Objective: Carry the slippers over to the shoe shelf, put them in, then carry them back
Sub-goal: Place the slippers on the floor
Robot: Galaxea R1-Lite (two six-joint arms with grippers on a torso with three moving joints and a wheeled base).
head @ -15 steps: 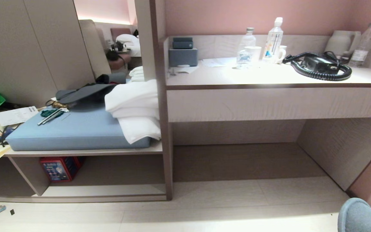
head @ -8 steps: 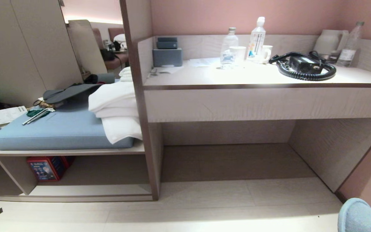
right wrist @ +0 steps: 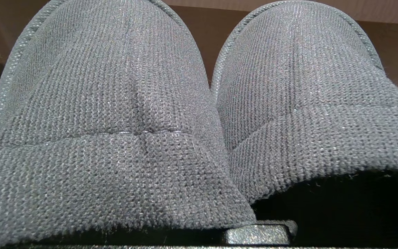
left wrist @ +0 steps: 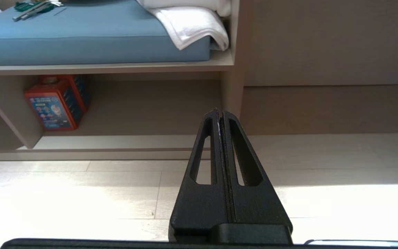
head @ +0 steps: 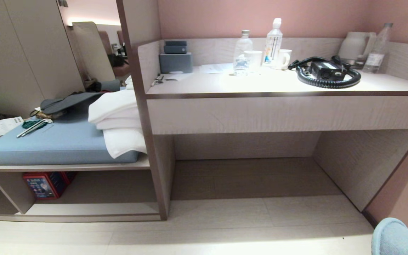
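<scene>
The slippers (right wrist: 116, 103), grey knit and side by side, fill the right wrist view and hide my right gripper's fingers, which are shut on them. Their rounded ends also peek into the bottom right corner of the head view as the slippers (head: 398, 235), above the floor in front of the desk. The shoe shelf (head: 83, 209) is the low open compartment under the bench at the left, also seen as the shoe shelf (left wrist: 116, 141) in the left wrist view. My left gripper (left wrist: 219, 112) is shut and empty, hanging above the floor tiles in front of that shelf.
A red box (head: 43, 184) stands in the shelf's left end. A blue cushion (head: 55, 145) with white towels (head: 119, 120) lies on the bench top. An upright panel (head: 154, 170) divides the bench from the desk counter (head: 278, 86), which carries bottles, cups and a coiled cable.
The whole head picture has slid to the left, so the camera has moved rightward along the furniture. The slippers keep their place in the corner.
</scene>
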